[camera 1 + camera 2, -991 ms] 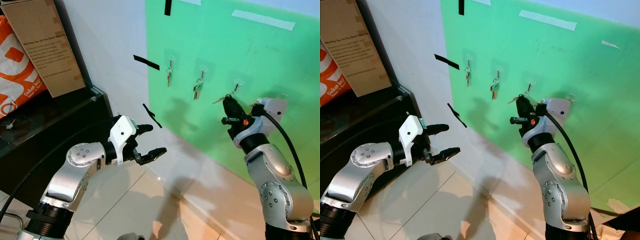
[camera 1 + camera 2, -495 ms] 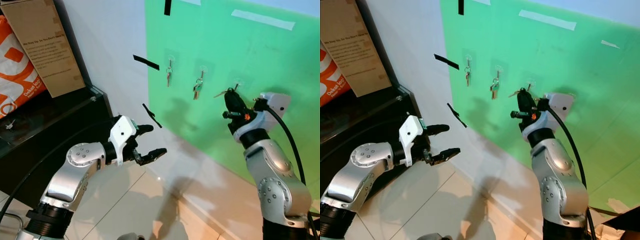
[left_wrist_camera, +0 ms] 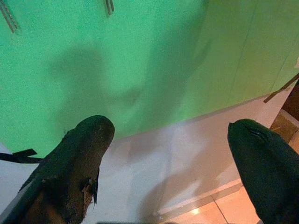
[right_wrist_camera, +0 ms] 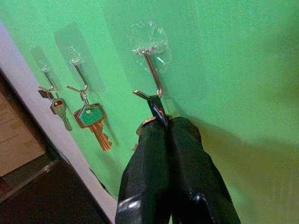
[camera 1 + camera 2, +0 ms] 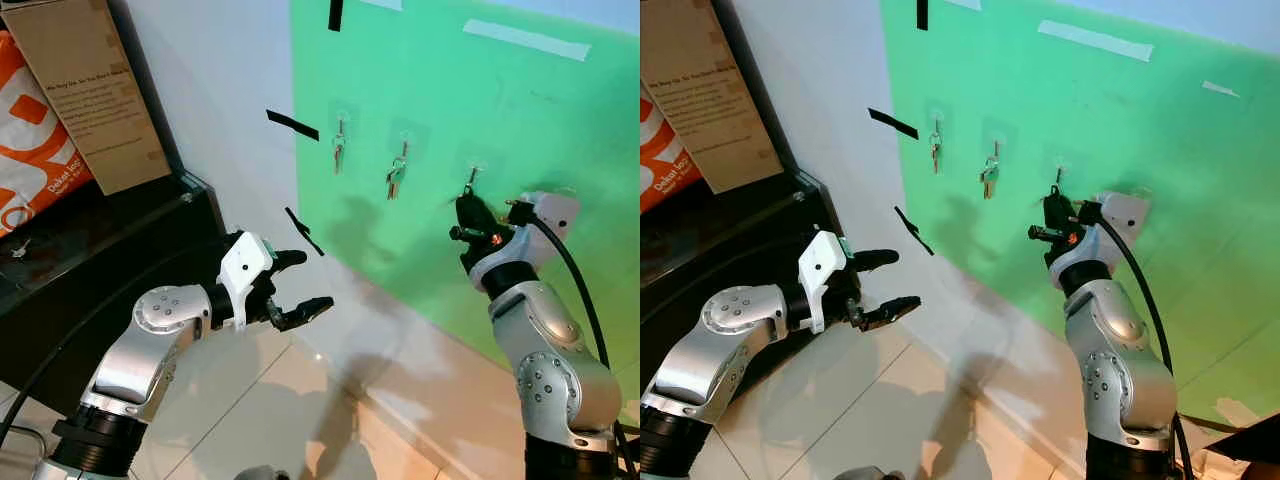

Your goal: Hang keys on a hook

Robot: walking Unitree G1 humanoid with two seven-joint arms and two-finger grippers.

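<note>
So the left gripper [image 5: 303,282] is just held out low in front of the wall, jaws spread wide with nothing between them. Up and to the right of it, two sets of keys [image 4: 95,122] hang on clear hooks stuck to the green wall [image 5: 480,110]. The right gripper [image 4: 163,126] has its jaws pressed together, pinching the key ring [image 4: 157,108] right at the tip of the third hook [image 4: 150,70], which sits directly above those jaws.

wall hooks [image 5: 404,137] in a row | right claw [image 5: 467,208] below third | cabinet [image 5: 100,250] left
</note>
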